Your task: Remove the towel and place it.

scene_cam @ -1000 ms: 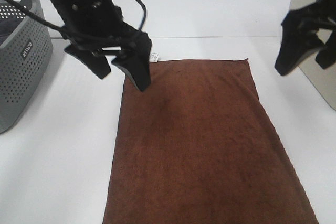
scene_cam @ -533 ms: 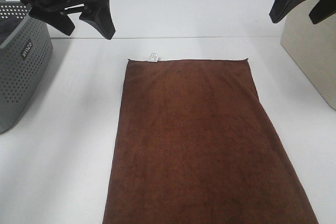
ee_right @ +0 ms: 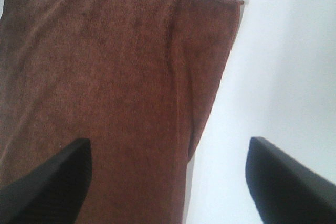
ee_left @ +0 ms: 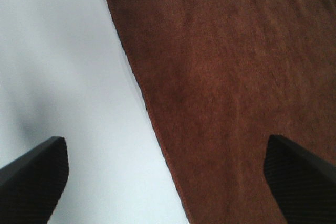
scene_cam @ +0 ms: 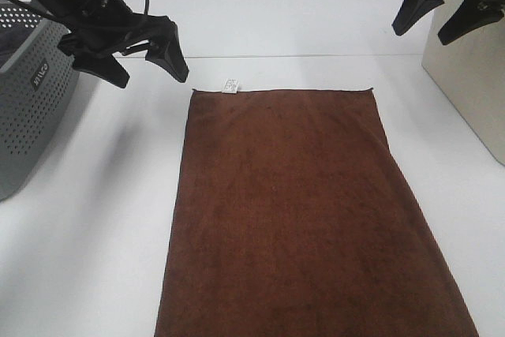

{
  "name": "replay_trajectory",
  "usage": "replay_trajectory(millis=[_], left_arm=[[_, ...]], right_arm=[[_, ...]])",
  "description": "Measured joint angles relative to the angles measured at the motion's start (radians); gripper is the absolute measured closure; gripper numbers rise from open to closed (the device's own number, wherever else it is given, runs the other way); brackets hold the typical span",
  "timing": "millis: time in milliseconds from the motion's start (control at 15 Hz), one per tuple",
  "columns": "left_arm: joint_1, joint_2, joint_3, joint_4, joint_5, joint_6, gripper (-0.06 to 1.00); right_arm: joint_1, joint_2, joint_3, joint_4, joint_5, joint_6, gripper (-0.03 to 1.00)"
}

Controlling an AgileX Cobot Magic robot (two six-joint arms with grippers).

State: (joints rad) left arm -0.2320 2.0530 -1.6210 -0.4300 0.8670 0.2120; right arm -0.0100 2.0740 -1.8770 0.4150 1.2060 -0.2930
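While towel (scene_cam: 308,211) lies flat, left pincer (scene_cam: 150,76) and right pincer (scene_cam: 421,35) hover near far corners, spread wide.

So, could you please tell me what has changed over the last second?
The left gripper moved from above the tagged corner of the dark brown terry towel and drew back left, toward the grey perforated basket; the right gripper moved away too. Both are open and empty. Towel and basket have not moved.

The towel (scene_cam: 308,211) lies flat mid-tabletop (scene_cam: 102,242), a basket (scene_cam: 31,108) to its left, a box (scene_cam: 467,76) to its right.
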Motion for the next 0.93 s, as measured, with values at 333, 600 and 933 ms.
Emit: replay_trajectory(millis=[333, 600, 933], left_arm=[[0.000, 0.153, -0.144, -0.051, -0.010, 0.014, 0.01], [0.000, 0.317, -0.368, -0.067, 0.037, 0.016, 0.01], [0.000, 0.534, -0.649, -0.062, 0.138, 0.001, 0.02]], right_arm=[[0.000, 0.192, -0.133, 0.023, 0.011, 0.035, 0.19], [0.000, 0.347, -0.276, 0.019, 0.011, 0.036, 0.19], [0.000, 0.475, -0.372, 0.017, 0.011, 0.036, 0.20]])
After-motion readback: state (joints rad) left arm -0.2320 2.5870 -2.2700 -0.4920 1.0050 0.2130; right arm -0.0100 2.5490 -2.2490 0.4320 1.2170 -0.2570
